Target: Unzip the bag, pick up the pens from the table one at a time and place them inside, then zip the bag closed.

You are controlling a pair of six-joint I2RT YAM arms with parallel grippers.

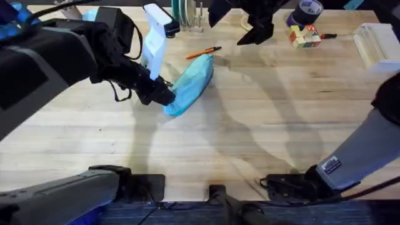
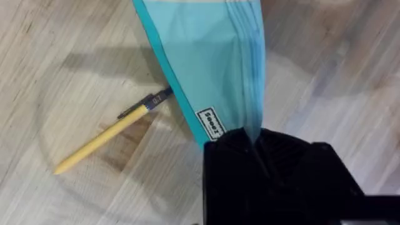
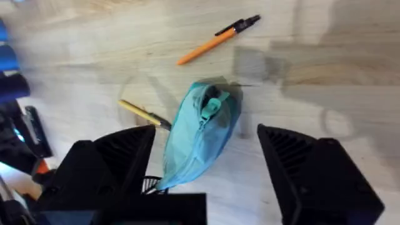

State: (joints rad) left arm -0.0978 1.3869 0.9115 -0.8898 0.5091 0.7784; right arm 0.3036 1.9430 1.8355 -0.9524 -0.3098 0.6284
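Note:
The light-blue bag (image 1: 195,80) lies slanted on the table (image 1: 262,125), its zip pull (image 3: 212,104) at the far end. My left gripper (image 1: 164,97) is shut on the bag's near end (image 2: 212,62), the fingers (image 2: 275,169) clamped over the fabric. The yellowish pen (image 2: 106,137) lies beside the bag, one end (image 3: 140,112) tucked under it. The orange pen (image 1: 203,52) rests just beyond the bag's far end (image 3: 219,39). My right gripper (image 1: 251,31) hovers high above the bag (image 3: 200,144), open wide and holding nothing.
A white camera mount sits behind the left gripper. At the back right are a purple tape roll (image 1: 309,9), a coloured cube (image 1: 304,37), a thin red-and-black tool (image 1: 328,35) and a white box (image 1: 375,44). Dark-blue cylinders (image 3: 9,59) sit off to one side.

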